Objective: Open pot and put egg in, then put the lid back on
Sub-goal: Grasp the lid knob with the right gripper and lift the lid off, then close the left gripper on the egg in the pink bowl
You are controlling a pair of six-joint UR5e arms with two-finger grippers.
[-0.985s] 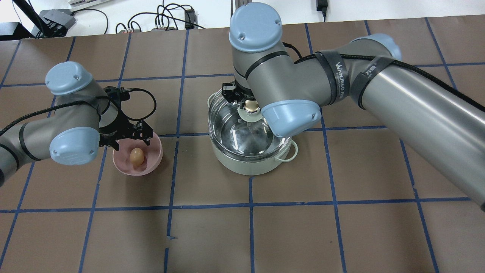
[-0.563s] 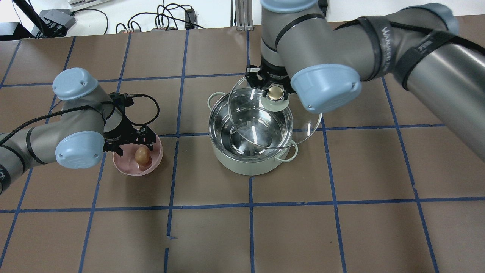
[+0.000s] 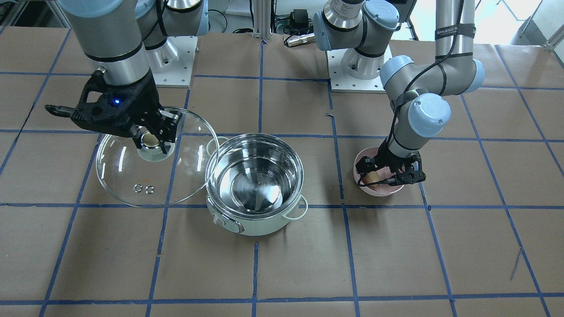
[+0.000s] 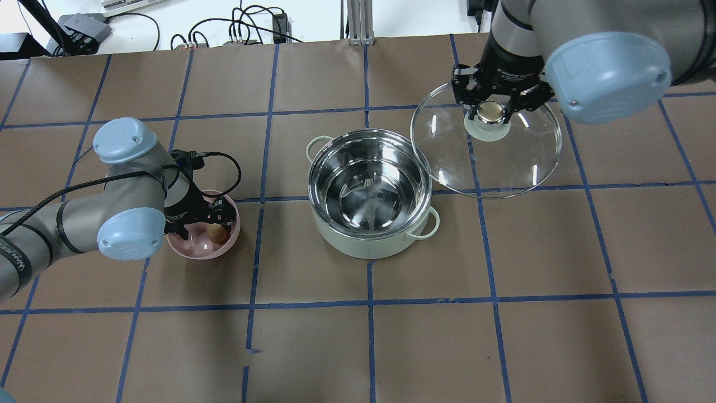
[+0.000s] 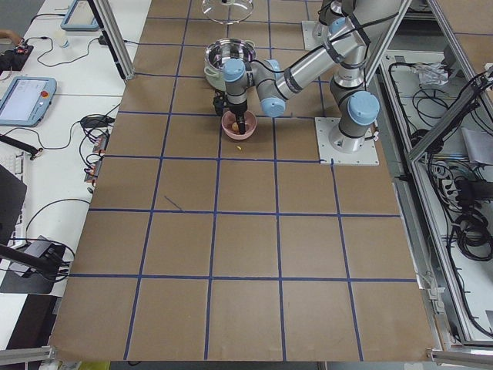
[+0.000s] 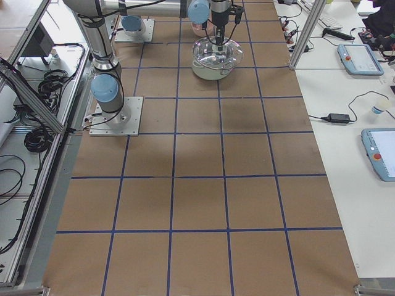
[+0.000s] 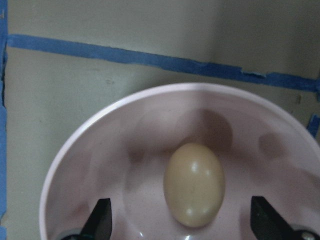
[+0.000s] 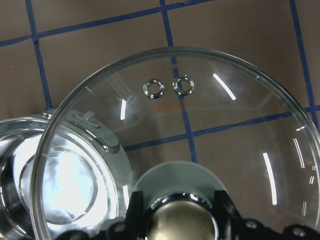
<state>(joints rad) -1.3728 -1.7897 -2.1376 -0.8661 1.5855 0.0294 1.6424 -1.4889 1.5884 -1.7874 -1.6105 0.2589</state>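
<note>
**Egg between spread fingers, pot open, lid held aside**

The left hand (image 4: pixel 200 226) is low inside the pink bowl (image 4: pixel 193 253). Its fingers (image 7: pixel 100 222) are spread wide, one on each side of the egg (image 7: pixel 194 185), and they touch it on neither side. The egg lies on the bowl's floor, almost centred between them, with its long sides toward the fingers.

I judge that the step in hand is to take the egg. The shell is smooth, round and brittle, so the fingers should close slowly and stop as soon as it is held. The bowl's rim rises around the hand on all sides, so the lift should go straight up until the egg is above the rim.

Farther out, on the side toward the other arm, the pot (image 4: pixel 363 246) stands on the desk (image 4: pixel 313 347). It is open and inside shows only shiny steel. Its mouth is wide compared with the egg, but its wall is high. The egg should cross above the rim and go down low before release.

Beyond the pot, the right hand (image 4: pixel 491 112) pinches the knob (image 8: pixel 182 220) of the lid (image 4: pixel 503 162). The glass hangs under this hand, off the pot. In the front view its edge seems to overlap the pot's rim. How far above the rim it is, I cannot tell.
</note>
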